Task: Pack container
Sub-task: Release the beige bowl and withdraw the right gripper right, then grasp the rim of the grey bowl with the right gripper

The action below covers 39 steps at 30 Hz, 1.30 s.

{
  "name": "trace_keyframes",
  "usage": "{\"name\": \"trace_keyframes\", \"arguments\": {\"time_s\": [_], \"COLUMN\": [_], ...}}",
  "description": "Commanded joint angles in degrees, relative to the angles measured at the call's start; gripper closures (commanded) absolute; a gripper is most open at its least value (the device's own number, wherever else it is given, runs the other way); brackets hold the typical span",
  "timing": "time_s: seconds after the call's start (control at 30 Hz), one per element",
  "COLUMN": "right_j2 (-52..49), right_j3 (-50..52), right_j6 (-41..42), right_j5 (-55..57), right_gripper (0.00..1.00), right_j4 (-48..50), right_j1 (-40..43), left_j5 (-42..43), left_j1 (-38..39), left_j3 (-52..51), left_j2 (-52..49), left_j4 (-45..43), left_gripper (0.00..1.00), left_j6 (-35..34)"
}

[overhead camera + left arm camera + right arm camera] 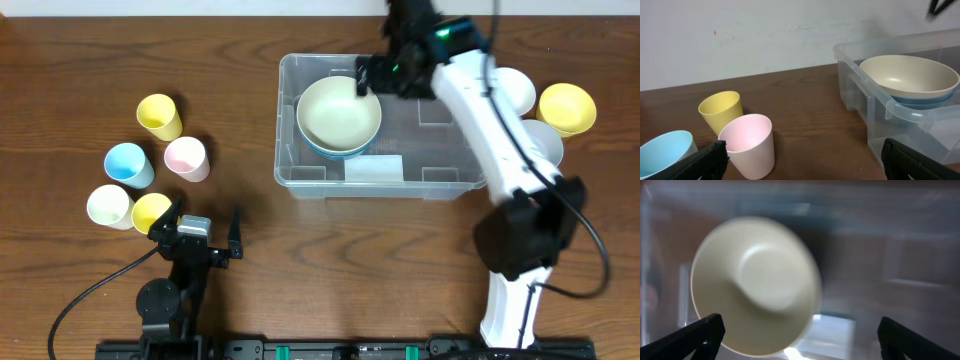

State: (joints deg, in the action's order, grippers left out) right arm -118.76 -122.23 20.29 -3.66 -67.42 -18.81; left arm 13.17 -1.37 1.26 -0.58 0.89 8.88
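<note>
The clear container (420, 147) stands mid-table, its white label (374, 167) on the near side. Inside, at its left end, a cream bowl (340, 112) rests in a blue bowl. My right gripper (377, 75) hangs over the container's far side, just beyond the cream bowl, open and empty. In the right wrist view the cream bowl (757, 285) is blurred between and beyond the open fingers (800, 335). My left gripper (207, 238) is open and empty beside the cups at the left. Its view shows the container (880, 97) and the bowl (907, 75).
Several cups stand at the left: yellow (158, 115), blue (128, 165), pink (187, 158), white (109, 206) and another yellow (152, 212). To the right of the container are a white bowl (512, 88), a yellow bowl (567, 107) and another white bowl (543, 142).
</note>
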Motion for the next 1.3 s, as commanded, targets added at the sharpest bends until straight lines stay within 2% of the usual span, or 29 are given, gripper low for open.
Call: {"name": "trace_keyframes", "arguments": {"time_s": [0.0, 0.07, 0.23, 0.33, 0.4, 0.6, 0.83, 1.27], "right_j2": [10.71, 13.84, 14.45, 13.09, 12.72, 12.7, 12.7, 12.68], "right_j3": [-5.73, -5.73, -5.05, -1.27, 3.78, 22.4, 38.6, 47.58], "right_j6": [1.57, 3.54, 7.93, 13.22, 16.55, 17.77, 17.86, 18.27], "right_j5": [15.52, 19.23, 19.32, 18.78, 17.38, 11.04, 10.67, 9.42], "right_gripper": [0.01, 0.01, 0.01, 0.01, 0.01, 0.01, 0.01, 0.01], "right_j4": [-1.99, -4.24, -12.5, -16.87, -16.41, -4.61, 8.92, 21.16], "right_j1": [4.48, 8.83, 20.0, 27.32, 31.01, 36.92, 37.64, 39.43], "left_j5": [0.76, 0.76, 0.76, 0.76, 0.76, 0.76, 0.76, 0.76], "left_j1": [-0.22, -0.22, -0.22, -0.22, -0.22, -0.22, -0.22, -0.22], "left_j3": [-1.03, -1.03, -1.03, -1.03, -1.03, -1.03, -1.03, -1.03], "left_j2": [0.35, 0.35, 0.35, 0.35, 0.35, 0.35, 0.35, 0.35], "left_j4": [1.9, 1.9, 1.88, 1.88, 1.9, 1.9, 1.88, 1.9], "left_gripper": [0.02, 0.02, 0.02, 0.02, 0.02, 0.02, 0.02, 0.02], "left_j6": [0.28, 0.28, 0.28, 0.31, 0.28, 0.28, 0.28, 0.31]}}
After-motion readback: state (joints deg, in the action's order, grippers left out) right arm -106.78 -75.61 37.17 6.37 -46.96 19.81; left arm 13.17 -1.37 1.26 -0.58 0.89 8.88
